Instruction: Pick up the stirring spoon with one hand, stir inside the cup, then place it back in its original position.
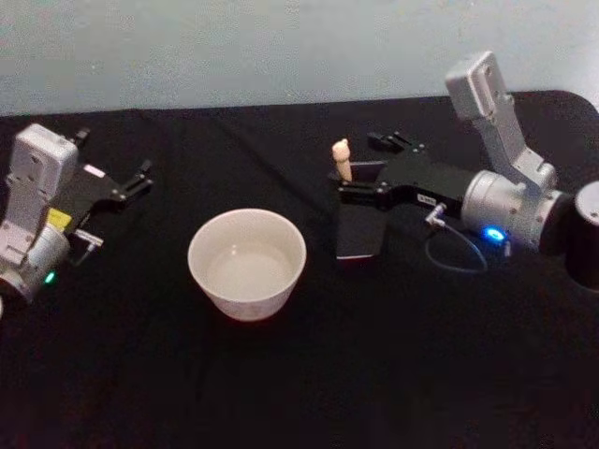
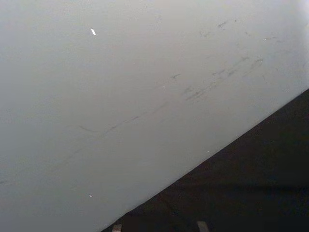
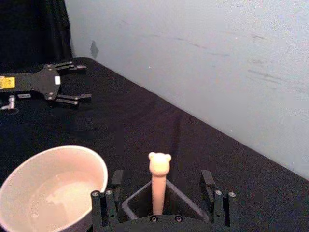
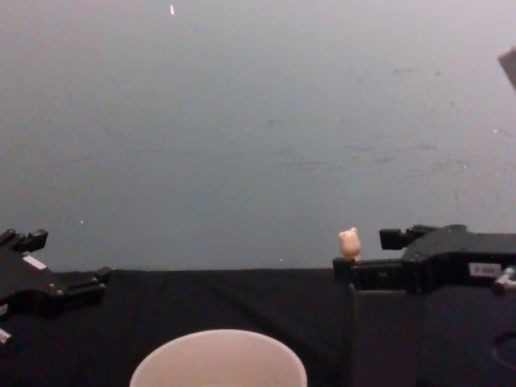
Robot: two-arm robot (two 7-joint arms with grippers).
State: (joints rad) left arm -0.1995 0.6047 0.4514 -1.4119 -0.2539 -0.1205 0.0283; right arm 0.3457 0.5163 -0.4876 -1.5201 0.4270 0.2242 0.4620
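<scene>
Head view: jaws around the spoon, grip not yet made

I have the right gripper [image 1: 356,166] reaching in from the right, level with the mouth of the dark holder box [image 1: 358,234]. The spoon [image 1: 343,161] stands upright in that box, with the pale handle and its knobbed top poking out; the bowl is hidden down inside. In the right wrist view the jaws are spread, one on each side of the handle, with a gap on both sides and no contact. The cup [image 1: 245,299] sits on the black tabletop [image 1: 281,393] to the left of the box, near it but apart. The left gripper [image 3: 83,82] is parked at the far left of the tabletop, jaws released and holding nothing.

I judge this to be the pick-up step, with stirring and return yet to come. Next I would close the jaws on the handle just below the knob, then lift straight up until the bowl clears the thin walls. Any sideways pull before that could tip the box. After that comes a short carry left, over the cup's rim
</scene>
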